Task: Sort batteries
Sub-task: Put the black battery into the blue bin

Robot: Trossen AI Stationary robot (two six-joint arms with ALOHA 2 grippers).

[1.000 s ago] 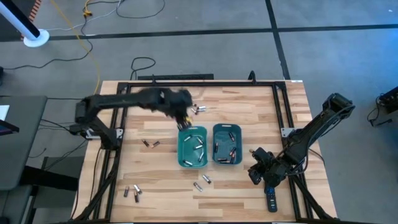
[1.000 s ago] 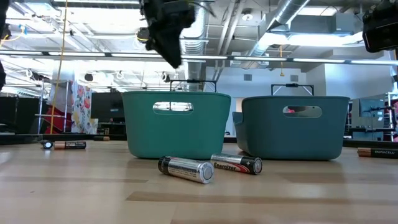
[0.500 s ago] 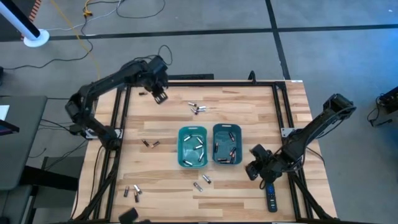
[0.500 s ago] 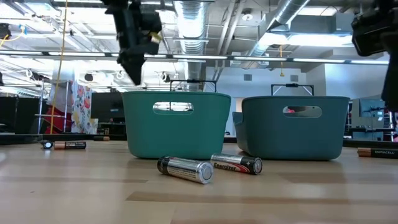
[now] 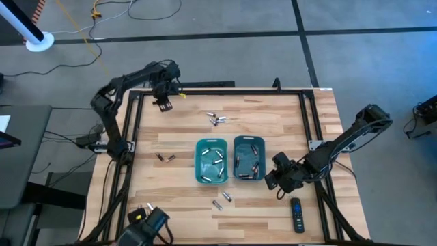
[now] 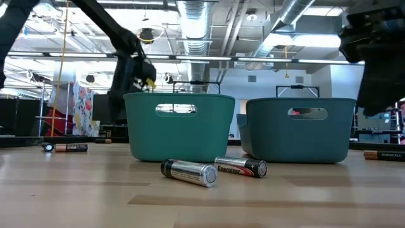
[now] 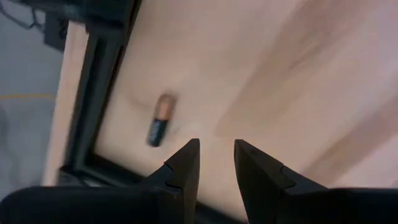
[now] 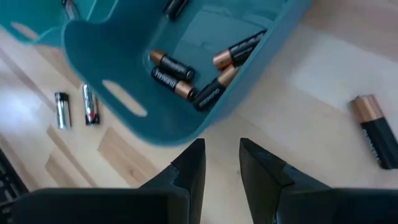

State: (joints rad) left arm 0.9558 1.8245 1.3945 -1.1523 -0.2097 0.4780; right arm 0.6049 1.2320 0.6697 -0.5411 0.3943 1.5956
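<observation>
Two teal bins stand mid-table: the left bin (image 5: 212,161) holds silvery batteries, the right bin (image 5: 249,158) dark copper-ended ones (image 8: 180,74). Loose batteries lie on the wood: a far cluster (image 5: 216,119), a pair at the left (image 5: 164,158), a pair in front of the bins (image 6: 188,171). My left gripper (image 5: 162,102) hangs open over the table's far left corner, pointing down; a dark copper-ended battery (image 7: 157,120) lies just beside its fingers. My right gripper (image 5: 276,179) is open and empty beside the right bin's near right corner, a dark battery (image 8: 373,130) lying close by.
A black remote (image 5: 297,214) lies near the front right edge. A black metal frame (image 5: 205,89) runs along the table's edges, close to my left gripper. A dark object (image 5: 147,225) shows at the near left edge, by more batteries (image 5: 145,208).
My left gripper has swung from above the left bin to the table's far left corner, sinking and tipping to point more steeply down. My right gripper has shifted a little toward the right bin. A dark object has come into view at the near left edge.
</observation>
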